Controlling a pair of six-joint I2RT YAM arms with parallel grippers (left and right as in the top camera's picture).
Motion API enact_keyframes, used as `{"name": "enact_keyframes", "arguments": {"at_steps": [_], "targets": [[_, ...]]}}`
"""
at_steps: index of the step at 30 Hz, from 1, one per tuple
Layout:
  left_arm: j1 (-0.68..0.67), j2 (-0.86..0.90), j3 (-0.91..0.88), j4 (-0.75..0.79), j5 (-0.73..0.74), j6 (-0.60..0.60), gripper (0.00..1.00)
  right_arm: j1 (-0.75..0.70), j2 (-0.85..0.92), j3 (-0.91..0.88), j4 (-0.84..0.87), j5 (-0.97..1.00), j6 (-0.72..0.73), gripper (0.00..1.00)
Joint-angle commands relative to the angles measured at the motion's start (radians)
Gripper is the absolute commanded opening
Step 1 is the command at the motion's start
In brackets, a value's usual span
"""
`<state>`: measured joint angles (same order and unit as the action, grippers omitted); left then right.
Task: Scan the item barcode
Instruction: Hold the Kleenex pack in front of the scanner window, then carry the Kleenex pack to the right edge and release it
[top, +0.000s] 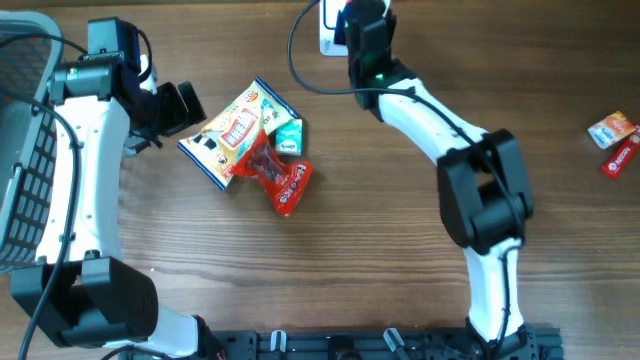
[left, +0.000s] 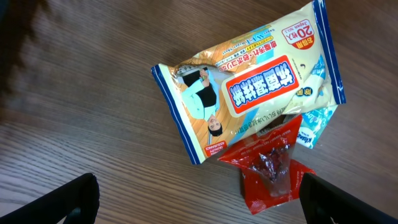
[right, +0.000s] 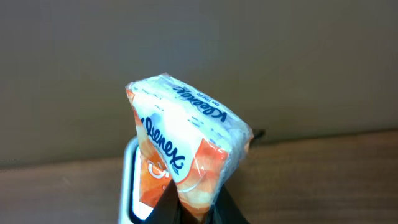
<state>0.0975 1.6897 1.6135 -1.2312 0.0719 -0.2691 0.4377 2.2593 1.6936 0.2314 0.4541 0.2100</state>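
The right pincer (right: 194, 210), narrow, grips an orange-and-white Kleenex tissue pack (right: 183, 140) upright at the far edge of the wooden surface (top: 380, 250), just beside a white device (top: 328, 38), probably the scanner, likely to show its barcode. The left pincer (top: 183, 106) hangs wide and empty, left of the blue-edged wipes packet (left: 249, 99), probably next.

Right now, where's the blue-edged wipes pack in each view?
Overhead: blue-edged plastic wipes pack, left of centre.
Left wrist: upper right of centre.
Right wrist: not in it; only an orange-and-white Kleenex tissue pack shows.
Shared landmark: red plastic snack pouch against the wipes pack's edge, seen in overhead and left wrist.
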Motion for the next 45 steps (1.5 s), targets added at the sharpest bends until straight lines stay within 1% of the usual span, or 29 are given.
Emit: {"name": "enact_keyframes", "arguments": {"at_steps": [1,8,19,21,25,30,36,39,41,45], "targets": [[0.003,0.007,-0.006,0.0,-0.006,-0.008,1.0,0.001,0.071,0.018,0.051,0.017,-0.106,0.05],[0.003,0.007,-0.006,0.0,-0.006,-0.008,1.0,0.002,0.081,0.018,0.077,0.018,-0.104,0.05],[0.003,0.007,-0.006,0.0,-0.006,-0.008,1.0,0.002,0.08,0.018,0.039,0.018,-0.102,0.05],[0.003,0.007,-0.006,0.0,-0.006,-0.008,1.0,0.002,0.068,0.018,0.011,0.019,-0.091,0.05],[0.003,0.007,-0.006,0.0,-0.006,-0.008,1.0,-0.01,0.031,0.018,-0.051,0.021,-0.021,0.04],[0.003,0.007,-0.006,0.0,-0.006,-0.008,1.0,-0.05,-0.055,0.018,-0.154,0.013,0.034,0.04],[0.003,0.007,-0.006,0.0,-0.006,-0.008,1.0,-0.155,-0.175,0.018,-0.318,0.006,0.075,0.04],[0.003,0.007,-0.006,0.0,-0.006,-0.008,1.0,-0.245,-0.226,0.018,-0.428,0.042,0.048,0.04],[0.003,0.007,-0.006,0.0,-0.006,-0.008,1.0,-0.317,-0.241,0.018,-0.5,0.105,-0.013,0.04],[0.003,0.007,-0.006,0.0,-0.006,-0.008,1.0,-0.454,-0.236,0.014,-0.644,0.32,-0.103,0.04]]}}
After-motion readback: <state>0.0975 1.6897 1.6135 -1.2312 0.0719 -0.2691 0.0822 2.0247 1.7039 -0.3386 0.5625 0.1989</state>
